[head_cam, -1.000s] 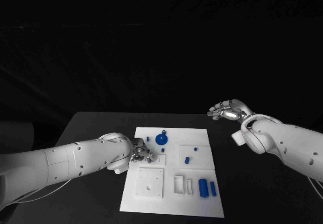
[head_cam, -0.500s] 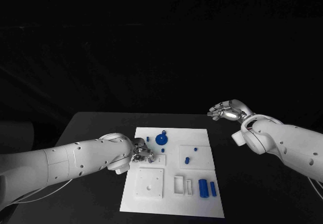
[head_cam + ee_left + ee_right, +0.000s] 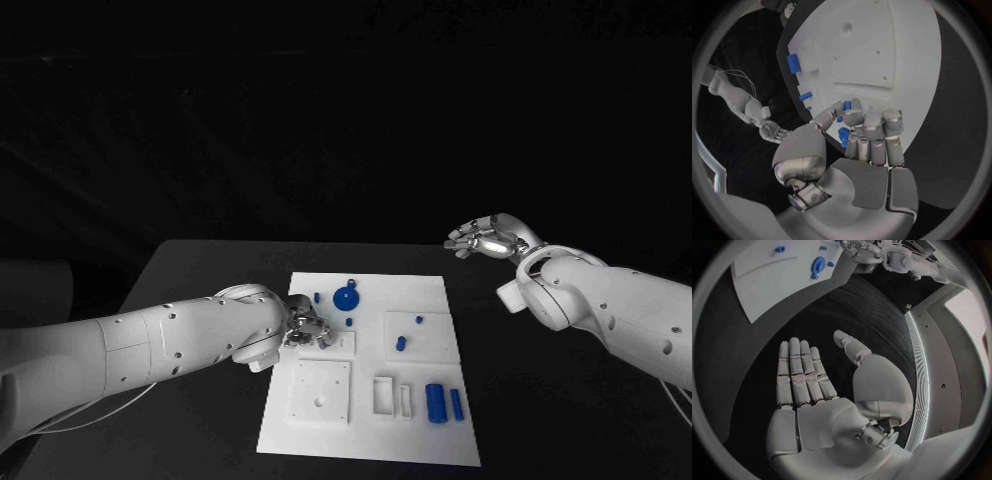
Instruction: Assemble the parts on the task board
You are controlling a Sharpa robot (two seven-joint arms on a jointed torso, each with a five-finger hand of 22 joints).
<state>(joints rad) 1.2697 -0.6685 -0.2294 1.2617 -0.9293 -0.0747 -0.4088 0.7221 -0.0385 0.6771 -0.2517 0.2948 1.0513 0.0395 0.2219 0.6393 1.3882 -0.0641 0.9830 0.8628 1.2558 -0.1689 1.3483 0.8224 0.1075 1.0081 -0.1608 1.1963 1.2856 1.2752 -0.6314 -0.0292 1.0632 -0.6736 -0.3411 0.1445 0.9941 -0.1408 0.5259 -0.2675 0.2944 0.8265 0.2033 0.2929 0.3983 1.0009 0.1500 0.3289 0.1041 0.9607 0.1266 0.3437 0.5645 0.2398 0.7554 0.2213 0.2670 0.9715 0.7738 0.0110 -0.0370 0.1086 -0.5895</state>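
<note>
1. your left hand (image 3: 303, 328) has barely moved over the past second; it keeps pinching a small blue part (image 3: 843, 135) at the task board (image 3: 433, 290) left edge, so insertion stalls.
2. your right hand (image 3: 486, 238) stays released, off the board.

Two glossy white arms (image 3: 159, 340) with small dark screw holes; thin pale cable below the left one; silver segmented hands (image 3: 817, 405).
</note>
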